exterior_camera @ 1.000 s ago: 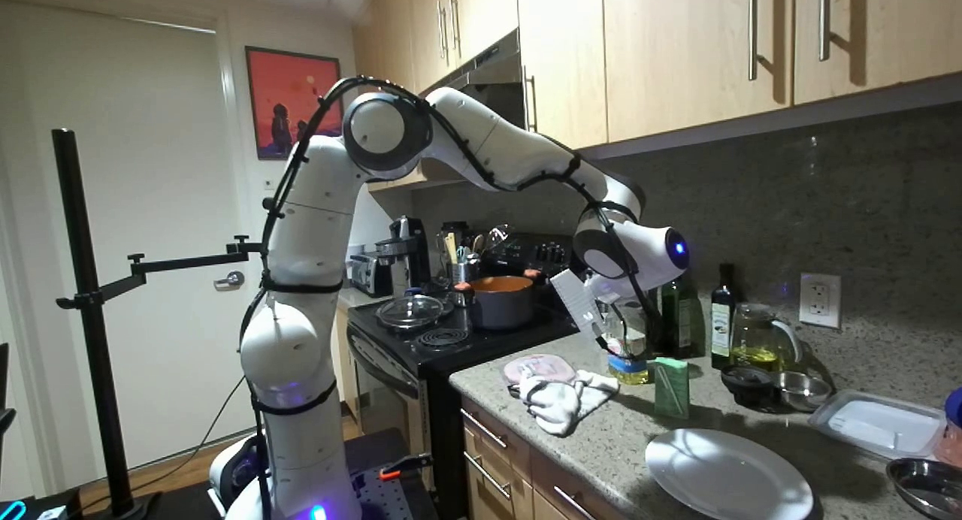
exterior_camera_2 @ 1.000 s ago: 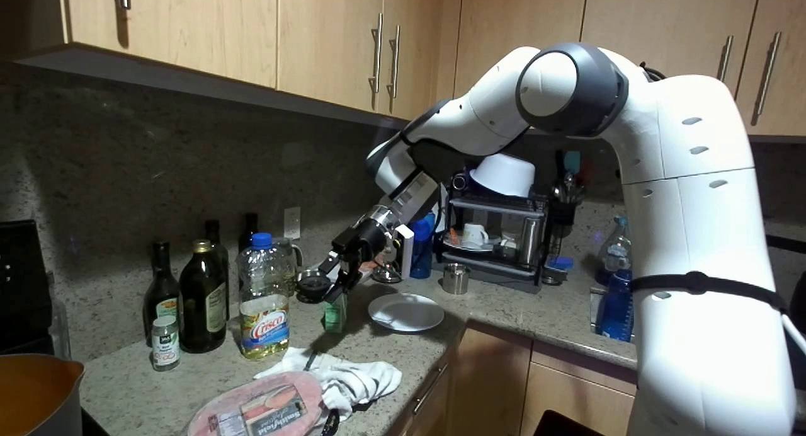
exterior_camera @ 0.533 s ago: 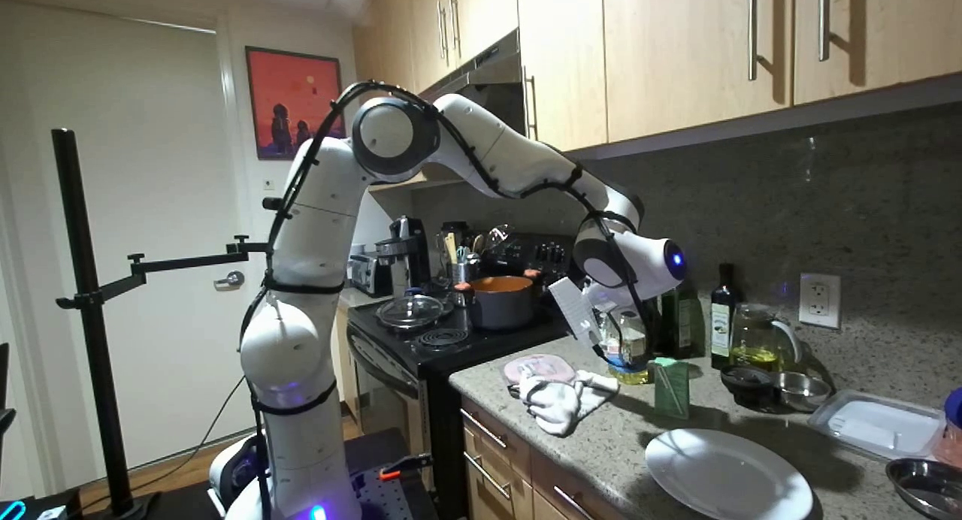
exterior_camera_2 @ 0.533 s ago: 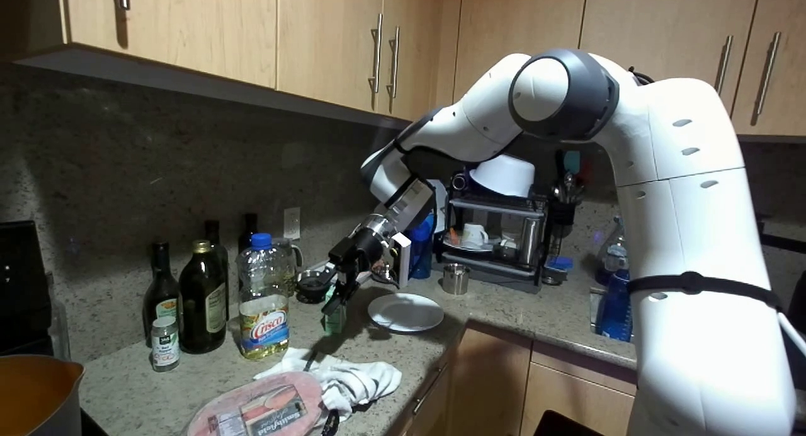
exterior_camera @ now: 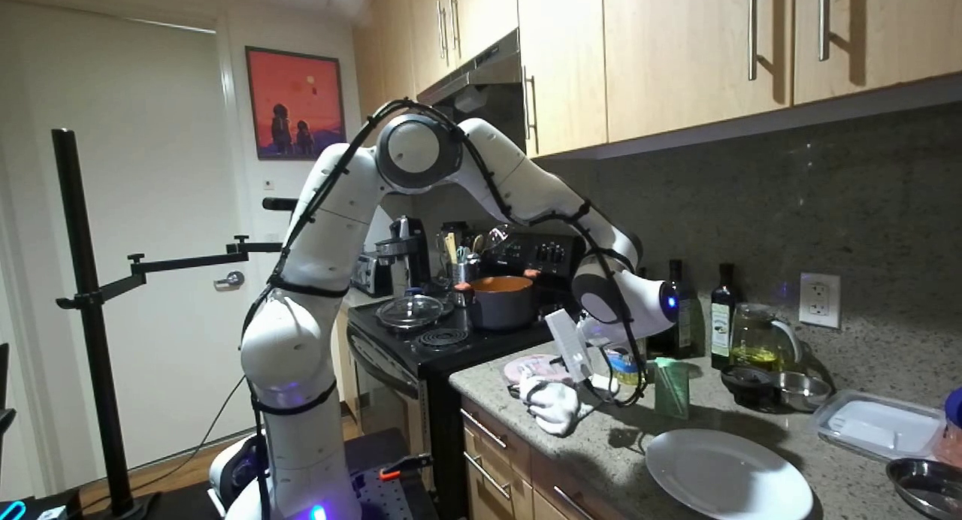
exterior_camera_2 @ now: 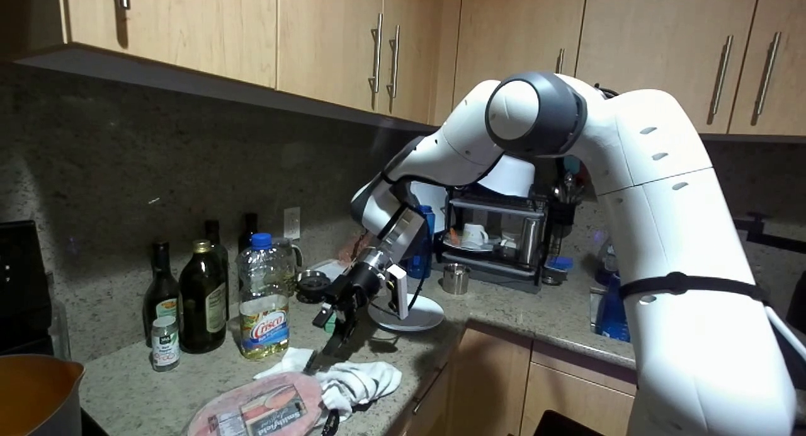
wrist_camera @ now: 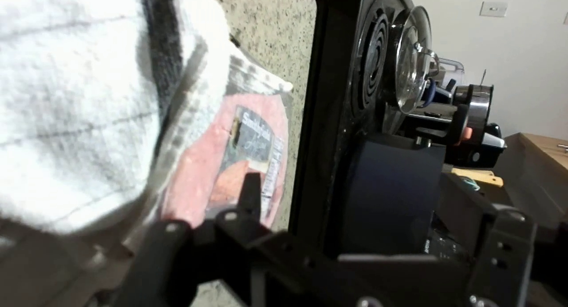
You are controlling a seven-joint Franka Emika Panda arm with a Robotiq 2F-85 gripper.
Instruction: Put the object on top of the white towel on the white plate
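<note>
A crumpled white towel with dark stripes (exterior_camera_2: 362,382) lies on the counter; it also shows in an exterior view (exterior_camera: 555,413) and large in the wrist view (wrist_camera: 80,98). A flat pink meat package (exterior_camera_2: 264,407) lies against it, seeming to overlap its edge; it shows in the wrist view (wrist_camera: 199,169) and in an exterior view (exterior_camera: 526,368). No other object shows on the towel. The white plate (exterior_camera: 729,475) is bare; the arm partly hides it in an exterior view (exterior_camera_2: 412,319). My gripper (exterior_camera_2: 326,335) is open and empty above the towel; its spread fingers show in the wrist view (wrist_camera: 379,200).
A green box (exterior_camera: 671,388) stands between towel and plate. A Crisco oil bottle (exterior_camera_2: 264,310), dark bottles (exterior_camera_2: 203,297) and a small jar (exterior_camera_2: 165,343) stand along the wall. The stove holds an orange-lined pot (exterior_camera: 502,302). A clear plastic container (exterior_camera: 879,424) is beyond the plate.
The arm has leaned forward and down. My gripper has dropped lower, closer to the towel, and now hides more of the green box and plate. The towel, package and plate have not moved.
</note>
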